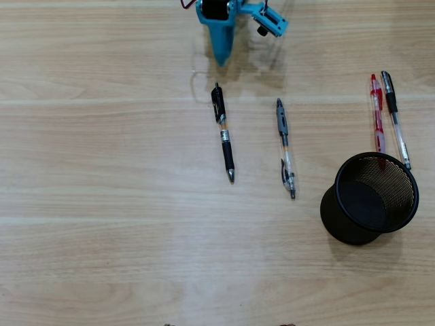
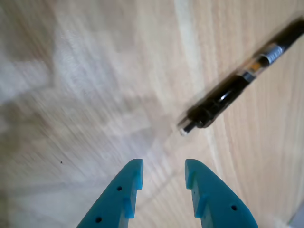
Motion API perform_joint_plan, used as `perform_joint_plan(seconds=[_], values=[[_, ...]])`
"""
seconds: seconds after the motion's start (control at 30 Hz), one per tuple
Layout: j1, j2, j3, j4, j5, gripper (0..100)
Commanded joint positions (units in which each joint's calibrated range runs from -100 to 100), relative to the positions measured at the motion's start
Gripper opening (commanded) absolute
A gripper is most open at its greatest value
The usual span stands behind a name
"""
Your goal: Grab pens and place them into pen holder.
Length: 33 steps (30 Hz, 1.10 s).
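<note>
Half the black pen (image 2: 247,80) runs off the blurred wrist view; gripper (image 2: 164,172) slightly parted, holding nothing.

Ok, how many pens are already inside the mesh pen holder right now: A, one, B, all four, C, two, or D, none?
D: in the overhead view the pen holder is empty, and the black pen, the clear pen, the red pen and the second clear pen all lie on the table.
</note>
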Motion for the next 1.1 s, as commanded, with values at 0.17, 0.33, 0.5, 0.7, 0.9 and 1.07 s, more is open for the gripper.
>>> perform_joint_plan(seconds=[0.17,0.33,0.5,0.7,0.9,1.07], values=[[0.71,45.47,-49.28,-3.98,-5.94,16],[0.55,79.70,-75.00,4.19,-23.24,26],[-0.42,95.59,-86.40,11.32,-30.61,25],[-0.02,103.29,-86.95,8.31,-32.23,25],[-0.74,106.67,-84.68,2.30,-32.18,25],[-1.87,108.78,-82.06,-4.32,-32.18,25]])
